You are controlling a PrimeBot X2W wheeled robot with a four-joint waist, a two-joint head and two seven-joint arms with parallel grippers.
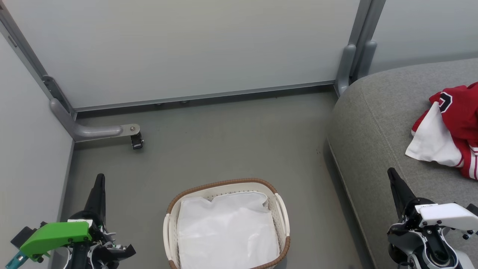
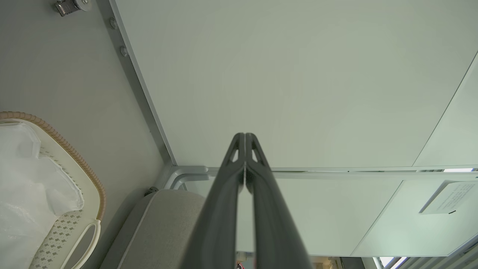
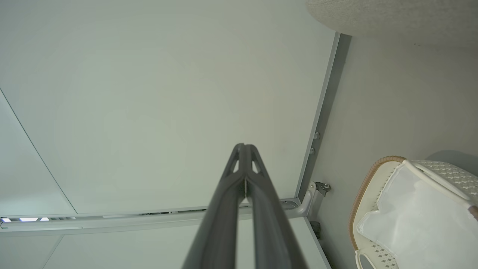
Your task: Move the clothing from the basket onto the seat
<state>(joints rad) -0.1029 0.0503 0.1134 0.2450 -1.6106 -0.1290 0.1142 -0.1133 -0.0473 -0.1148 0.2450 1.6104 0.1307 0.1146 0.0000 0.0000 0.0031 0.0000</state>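
Note:
The red clothing (image 1: 457, 127) with white panels lies bunched on the grey seat (image 1: 373, 127) at the right edge of the head view. On the floor at bottom centre stands the basket (image 1: 224, 185), holding just its white liner (image 1: 227, 231). My left gripper (image 1: 99, 176) is shut and empty, low at the left of the basket, fingers pointing up. My right gripper (image 1: 390, 171) is shut and empty over the seat's front part, below the clothing. The wrist views show the left gripper (image 2: 245, 135) and the right gripper (image 3: 243, 145) with fingertips pressed together, and the basket (image 2: 93, 179) (image 3: 364, 183) off to one side.
Pale partition panels (image 1: 186, 48) wall in the floor at the back and left. A grey partition foot with a caster (image 1: 136, 141) juts out at the left. A grey post (image 1: 349, 67) stands by the seat's back corner. Bare grey floor (image 1: 231, 142) lies between basket and panels.

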